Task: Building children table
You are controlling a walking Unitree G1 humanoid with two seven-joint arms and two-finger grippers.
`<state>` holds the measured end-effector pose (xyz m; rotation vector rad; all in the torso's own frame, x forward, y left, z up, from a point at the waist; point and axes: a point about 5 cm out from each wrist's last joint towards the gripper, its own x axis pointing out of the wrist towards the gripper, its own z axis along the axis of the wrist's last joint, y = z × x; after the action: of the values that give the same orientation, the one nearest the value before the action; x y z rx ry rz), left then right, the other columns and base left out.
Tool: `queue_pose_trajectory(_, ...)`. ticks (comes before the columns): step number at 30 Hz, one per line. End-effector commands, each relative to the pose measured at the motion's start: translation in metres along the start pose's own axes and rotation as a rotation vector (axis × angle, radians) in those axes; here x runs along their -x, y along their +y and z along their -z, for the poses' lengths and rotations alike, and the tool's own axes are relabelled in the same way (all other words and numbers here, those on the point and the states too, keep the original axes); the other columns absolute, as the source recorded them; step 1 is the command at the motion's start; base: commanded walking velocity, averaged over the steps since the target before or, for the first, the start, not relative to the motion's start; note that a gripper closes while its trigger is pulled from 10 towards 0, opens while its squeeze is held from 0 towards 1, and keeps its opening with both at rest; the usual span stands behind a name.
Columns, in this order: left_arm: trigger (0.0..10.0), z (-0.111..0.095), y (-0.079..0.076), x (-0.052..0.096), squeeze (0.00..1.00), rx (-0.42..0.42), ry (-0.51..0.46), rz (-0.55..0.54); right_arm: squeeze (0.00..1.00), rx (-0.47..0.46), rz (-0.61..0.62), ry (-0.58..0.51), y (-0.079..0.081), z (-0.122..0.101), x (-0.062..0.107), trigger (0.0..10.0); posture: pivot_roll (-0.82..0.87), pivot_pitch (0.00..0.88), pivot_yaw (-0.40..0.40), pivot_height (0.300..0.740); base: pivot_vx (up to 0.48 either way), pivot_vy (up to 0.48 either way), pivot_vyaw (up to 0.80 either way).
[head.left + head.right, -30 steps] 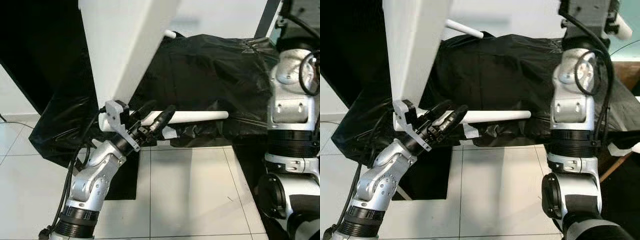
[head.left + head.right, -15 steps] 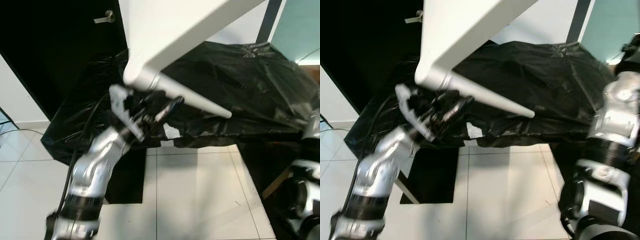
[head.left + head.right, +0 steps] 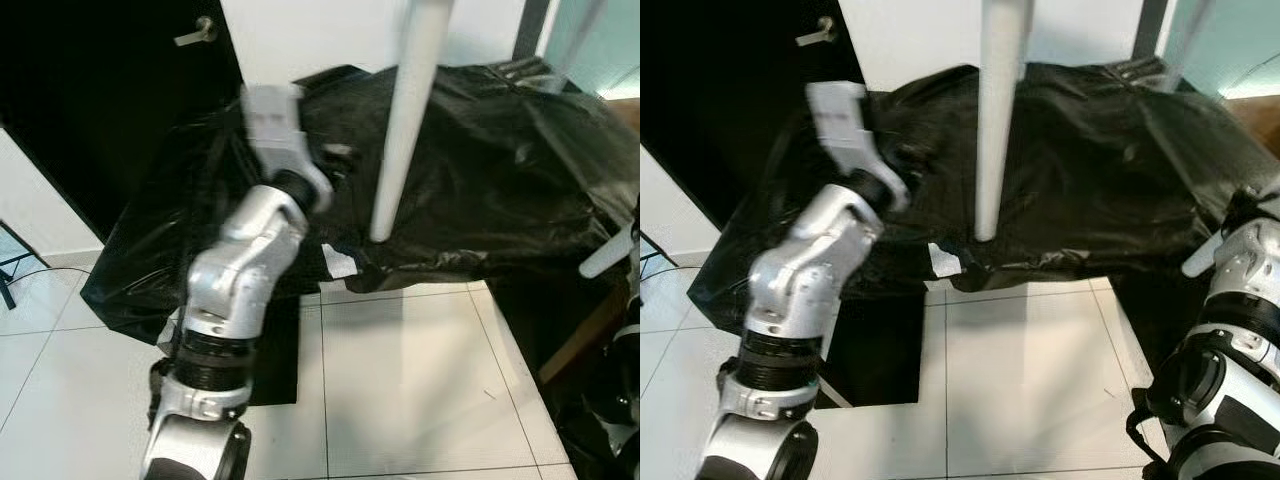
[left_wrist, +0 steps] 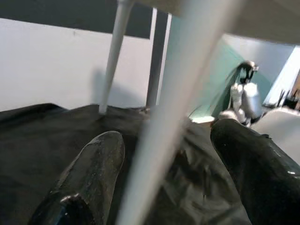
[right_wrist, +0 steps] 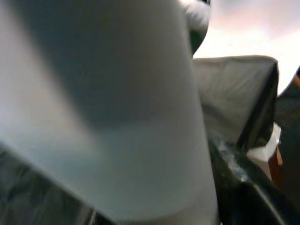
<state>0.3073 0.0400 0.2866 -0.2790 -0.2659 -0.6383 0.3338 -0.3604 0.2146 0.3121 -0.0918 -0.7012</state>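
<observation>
The white children's table hangs tilted above a black plastic sheet (image 3: 480,150). One tapered white leg (image 3: 405,120) points straight down, and its tip ends just over the sheet. My left arm (image 3: 250,250) is raised, its wrist blurred, to the left of that leg. In the left wrist view my left gripper (image 4: 166,136) is open. The blurred leg (image 4: 187,79) runs between the two black fingers (image 4: 89,173) with gaps on both sides. A second leg (image 4: 115,47) stands further off. In the right wrist view a white leg (image 5: 117,117) sits right against the camera.
The sheet drapes over a low bulky shape along the white wall. A dark door with a metal handle (image 3: 190,30) is at the back left. White floor tiles (image 3: 400,380) lie in front. My right arm (image 3: 1240,310) is at the lower right, beside another white leg end (image 3: 610,255).
The table has swung so that the near leg went from slanting to pointing straight down. My left arm rose with it. The camera also shifted.
</observation>
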Motion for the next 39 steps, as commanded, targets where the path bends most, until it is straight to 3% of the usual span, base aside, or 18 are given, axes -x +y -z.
queue_pose_trajectory(1, 10.0, 0.000, 0.002, 0.001, 0.00, -0.044, 0.024, -0.026, 0.00, -0.016, -0.148, -0.030, 0.029, -0.014, 0.000, 10.0, -0.07, 0.000, 0.089, 0.740, 0.000, 0.000, 0.00)
queue_pose_trajectory(3, 10.0, 0.000, 0.001, 0.002, 0.00, -0.075, 0.027, -0.021, 0.00, -0.011, -0.182, -0.026, 0.033, -0.015, 0.000, 10.0, -0.07, 0.000, 0.089, 0.740, 0.000, 0.000, 0.00)
queue_pose_trajectory(4, 10.0, 0.001, 0.002, 0.002, 0.00, -0.036, 0.047, -0.042, 0.00, 0.072, -0.236, -0.018, 0.039, -0.016, 0.000, 10.0, -0.07, 0.000, 0.089, 0.740, 0.000, 0.000, 0.00)
queue_pose_trajectory(6, 10.0, 0.001, 0.002, 0.002, 0.00, -0.036, 0.047, -0.042, 0.00, 0.072, -0.236, -0.018, 0.039, -0.016, 0.000, 10.0, -0.07, 0.000, 0.089, 0.740, 0.000, 0.000, 0.00)
queue_pose_trajectory(9, 10.0, 0.002, 0.003, 0.004, 0.00, -0.058, 0.072, -0.057, 0.00, 0.153, -0.465, 0.073, 0.058, -0.014, 0.002, 10.0, -0.07, 0.000, 0.085, 0.740, 0.000, 0.000, 0.00)
queue_pose_trajectory(14, 10.0, 0.005, 0.006, 0.004, 0.00, -0.055, 0.095, -0.087, 0.00, 0.230, -0.596, 0.048, 0.068, -0.026, 0.002, 10.0, -0.07, 0.000, 0.077, 0.740, 0.000, 0.000, 0.00)
queue_pose_trajectory(19, 10.0, 0.005, 0.007, 0.005, 0.00, -0.051, 0.102, -0.096, 0.00, 0.207, -0.575, 0.012, 0.062, -0.047, -0.005, 10.0, -0.07, 0.000, 0.076, 0.740, 0.000, 0.000, 0.00)
queue_pose_trajectory(21, 10.0, 0.004, 0.010, 0.007, 0.00, -0.051, 0.099, -0.102, 0.00, 0.150, -0.599, -0.065, 0.066, -0.074, -0.006, 10.0, -0.07, 0.000, 0.075, 0.740, 0.000, 0.000, 0.00)
queue_pose_trajectory(24, 10.0, 0.004, 0.011, 0.007, 0.00, -0.049, 0.102, -0.106, 0.00, 0.118, -0.610, -0.117, 0.070, -0.091, -0.005, 10.0, -0.07, 0.000, 0.076, 0.740, 0.000, 0.000, 0.00)
queue_pose_trajectory(27, 10.0, 0.004, 0.011, 0.007, 0.00, -0.058, 0.104, -0.109, 0.00, 0.158, -0.581, -0.177, 0.072, -0.104, -0.006, 10.0, -0.07, 0.000, 0.071, 0.740, 0.000, 0.000, 0.00)
queue_pose_trajectory(30, 10.0, 0.003, 0.011, 0.007, 0.00, -0.061, 0.104, -0.114, 0.00, 0.155, -0.573, -0.179, 0.073, -0.105, -0.008, 10.0, -0.06, 0.000, 0.065, 0.740, 0.000, 0.000, 0.00)
queue_pose_trajectory(34, 10.0, 0.002, 0.014, 0.010, 0.00, -0.081, 0.109, -0.140, 0.00, 0.253, -0.557, -0.134, 0.071, -0.086, -0.011, 10.0, -0.04, 0.000, 0.062, 0.740, 0.000, 0.000, 0.00)
queue_pose_trajectory(39, 10.0, 0.001, 0.019, 0.015, 0.00, -0.091, 0.115, -0.161, 0.00, 0.282, -0.534, -0.102, 0.067, -0.072, -0.013, 10.0, -0.04, 0.000, 0.059, 0.740, 0.000, 0.000, 0.00)
